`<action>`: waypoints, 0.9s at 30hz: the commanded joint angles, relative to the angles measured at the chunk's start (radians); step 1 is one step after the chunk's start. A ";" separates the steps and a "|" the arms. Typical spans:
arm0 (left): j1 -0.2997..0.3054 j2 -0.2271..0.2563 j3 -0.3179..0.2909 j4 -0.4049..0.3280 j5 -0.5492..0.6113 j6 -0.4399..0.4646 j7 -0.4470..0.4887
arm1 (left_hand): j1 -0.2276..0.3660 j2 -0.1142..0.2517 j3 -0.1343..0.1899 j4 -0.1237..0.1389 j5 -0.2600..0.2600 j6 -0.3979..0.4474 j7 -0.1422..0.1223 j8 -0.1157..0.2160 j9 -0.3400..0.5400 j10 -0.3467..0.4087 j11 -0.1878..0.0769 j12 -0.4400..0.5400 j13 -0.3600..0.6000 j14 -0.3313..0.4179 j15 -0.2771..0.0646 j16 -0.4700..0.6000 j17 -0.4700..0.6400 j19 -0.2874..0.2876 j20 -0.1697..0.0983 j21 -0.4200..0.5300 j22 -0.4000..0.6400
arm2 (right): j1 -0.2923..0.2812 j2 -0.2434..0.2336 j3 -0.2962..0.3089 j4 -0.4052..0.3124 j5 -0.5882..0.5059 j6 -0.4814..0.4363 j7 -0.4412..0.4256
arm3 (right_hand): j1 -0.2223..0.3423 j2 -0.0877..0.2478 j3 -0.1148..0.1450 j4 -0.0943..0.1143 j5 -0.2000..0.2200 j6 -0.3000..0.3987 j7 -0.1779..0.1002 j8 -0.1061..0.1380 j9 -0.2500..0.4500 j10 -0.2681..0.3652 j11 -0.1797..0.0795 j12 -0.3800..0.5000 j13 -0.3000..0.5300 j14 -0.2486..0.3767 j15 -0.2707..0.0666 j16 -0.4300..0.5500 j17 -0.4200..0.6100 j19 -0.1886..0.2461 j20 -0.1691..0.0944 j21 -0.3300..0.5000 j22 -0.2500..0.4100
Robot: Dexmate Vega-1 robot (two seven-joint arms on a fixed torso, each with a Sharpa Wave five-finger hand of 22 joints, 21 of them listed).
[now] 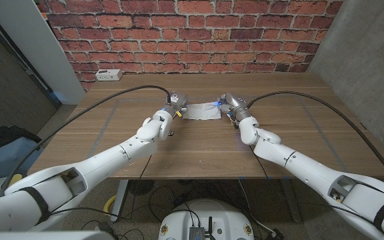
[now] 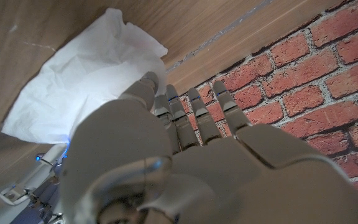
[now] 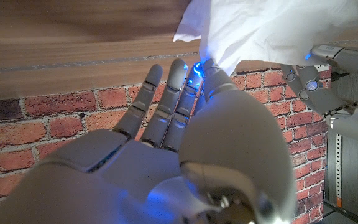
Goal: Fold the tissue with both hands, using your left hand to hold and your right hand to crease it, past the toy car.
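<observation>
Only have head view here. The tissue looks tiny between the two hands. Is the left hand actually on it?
Observer: Barely. In the left wrist view, the left hand has one fingertip against the edge of the tissue. Its other fingers stretch straight out, off the tissue.
Operator: Right hand?
Observer: Yes. In the right wrist view, the right hand has one fingertip at the tissue's edge and the rest extended beside it. It holds the edge between thumb and finger.
Operator: Is the tissue flat?
Observer: No. The left wrist view shows it wrinkled all over, with an uneven outline.
</observation>
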 commanded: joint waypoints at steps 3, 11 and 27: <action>-0.017 -0.011 0.027 0.028 0.001 0.034 0.027 | -0.019 0.001 -0.001 0.002 0.003 -0.186 -0.028 -0.017 -0.005 -0.077 0.021 -0.034 0.007 -0.030 -0.024 0.002 0.009 -0.010 0.007 0.010 0.004 | 0.015 0.000 -0.011 0.010 0.012 -0.014 0.011 | -0.007 -0.012 0.001 0.001 -0.001 -0.141 -0.017 -0.026 -0.035 -0.068 -0.002 -0.030 -0.028 -0.038 -0.127 0.010 -0.013 -0.014 0.000 0.017 -0.007; -0.017 -0.006 0.036 0.021 0.005 0.046 0.028 | -0.032 -0.004 -0.024 0.004 0.001 -0.388 -0.029 -0.013 -0.016 -0.180 0.043 -0.061 0.006 -0.078 -0.008 0.001 0.012 -0.029 0.012 0.013 0.005 | 0.017 -0.008 -0.014 -0.005 0.019 -0.032 0.037 | -0.070 -0.025 0.005 0.013 0.007 -0.358 -0.028 -0.011 -0.099 -0.286 0.000 -0.146 -0.090 -0.119 -0.101 -0.121 -0.165 -0.042 0.014 0.037 -0.025; -0.010 0.013 0.047 -0.013 0.017 0.047 0.002 | -0.046 -0.012 -0.041 0.007 -0.002 -0.407 -0.035 0.003 -0.020 -0.191 0.037 -0.053 0.004 -0.094 -0.010 0.003 0.012 -0.037 0.013 0.013 0.004 | 0.026 -0.033 -0.052 -0.078 -0.104 -0.176 0.004 | -0.221 -0.073 0.026 0.041 0.019 -0.404 -0.070 0.013 -0.130 -0.462 -0.043 -0.324 -0.199 -0.339 -0.085 -0.524 -0.499 -0.139 -0.042 0.043 -0.042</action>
